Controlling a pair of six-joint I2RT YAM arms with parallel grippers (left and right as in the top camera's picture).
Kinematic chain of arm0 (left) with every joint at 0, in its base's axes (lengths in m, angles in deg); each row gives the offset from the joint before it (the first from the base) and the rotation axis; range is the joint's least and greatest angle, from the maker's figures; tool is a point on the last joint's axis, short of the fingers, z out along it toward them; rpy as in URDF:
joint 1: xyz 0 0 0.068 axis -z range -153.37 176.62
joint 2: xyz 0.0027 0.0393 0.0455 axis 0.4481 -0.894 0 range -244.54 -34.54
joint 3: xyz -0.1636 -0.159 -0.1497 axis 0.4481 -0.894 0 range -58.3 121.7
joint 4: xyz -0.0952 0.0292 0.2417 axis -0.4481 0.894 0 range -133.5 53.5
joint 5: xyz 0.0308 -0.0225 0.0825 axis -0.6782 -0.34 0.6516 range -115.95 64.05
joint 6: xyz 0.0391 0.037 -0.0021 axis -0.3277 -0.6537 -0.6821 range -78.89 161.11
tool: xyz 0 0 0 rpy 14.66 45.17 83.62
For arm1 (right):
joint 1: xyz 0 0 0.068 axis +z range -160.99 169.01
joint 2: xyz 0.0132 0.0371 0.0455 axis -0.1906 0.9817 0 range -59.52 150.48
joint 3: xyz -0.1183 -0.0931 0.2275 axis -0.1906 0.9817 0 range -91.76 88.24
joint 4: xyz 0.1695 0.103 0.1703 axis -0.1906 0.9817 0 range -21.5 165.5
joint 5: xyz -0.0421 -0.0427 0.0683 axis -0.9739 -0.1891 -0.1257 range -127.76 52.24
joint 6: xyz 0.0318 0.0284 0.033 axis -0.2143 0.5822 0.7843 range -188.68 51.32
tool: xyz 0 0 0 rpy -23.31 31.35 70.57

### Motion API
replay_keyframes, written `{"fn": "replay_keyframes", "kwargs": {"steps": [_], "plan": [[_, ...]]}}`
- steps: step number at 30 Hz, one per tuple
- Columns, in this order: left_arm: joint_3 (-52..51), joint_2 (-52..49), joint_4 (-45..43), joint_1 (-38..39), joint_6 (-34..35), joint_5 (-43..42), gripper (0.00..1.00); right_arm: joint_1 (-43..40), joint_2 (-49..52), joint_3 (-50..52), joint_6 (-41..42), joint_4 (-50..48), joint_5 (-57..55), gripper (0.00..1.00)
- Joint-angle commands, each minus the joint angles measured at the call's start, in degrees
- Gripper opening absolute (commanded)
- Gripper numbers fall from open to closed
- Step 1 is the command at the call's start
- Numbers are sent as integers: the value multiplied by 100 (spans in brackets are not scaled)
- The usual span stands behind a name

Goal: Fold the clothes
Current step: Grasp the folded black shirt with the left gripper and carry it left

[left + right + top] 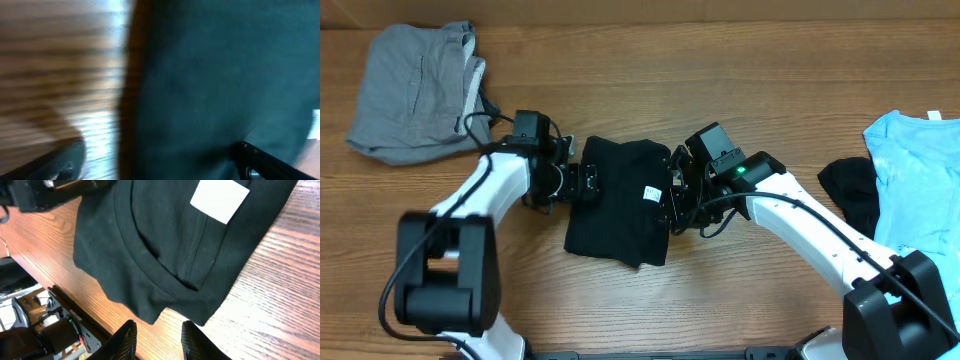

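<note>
The black T-shirt (618, 205) lies loosely folded on the wooden table (740, 80), directly between my two pincers. My left pincer (588, 183) stands spread wide over the shirt's edge, its view blurred, while my right pincer (157, 332) is partly open and empty, with the collar and white label (220, 200) just ahead of its fingertips. A grey garment (415, 90) lies well apart from the left pincer, and a light blue garment (920, 180) lies well apart from the right.

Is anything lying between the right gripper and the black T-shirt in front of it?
Nothing visible does. In the right wrist view, the right gripper is open just short of the black T-shirt, near its folded collar edge. Only a strip of bare wooden table lies between them.
</note>
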Motion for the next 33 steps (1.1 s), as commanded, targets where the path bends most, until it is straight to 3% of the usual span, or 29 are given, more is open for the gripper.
{"fn": "replay_keyframes", "kwargs": {"steps": [1,3,4,7,9,13,18,25,33], "plan": [[-111,-507,-210,-13,-129,-811,98,-17,-129,7,-24,22,-22,33],[-111,-638,-243,-13,-245,-964,96,-17,-129,7,-24,46,-22,33],[-111,-710,-210,-13,-457,-1152,88,-17,-129,7,-24,44,-22,33],[-111,-752,-61,0,-837,-1526,82,-17,-129,7,-26,37,-24,33],[-114,-752,127,35,-1047,-1593,73,-17,-129,7,-24,35,-24,33],[-136,-752,304,66,-1285,-1587,47,-17,-129,7,-24,33,-24,33],[-144,-752,212,59,-1281,-1598,4,-17,-129,7,-22,42,-24,33],[389,-737,717,-181,-1353,-2326,4,-17,-129,7,-24,129,-24,33],[2559,-654,2304,-1080,-1845,-2415,4,-22,-136,7,-26,166,-31,33]]}}
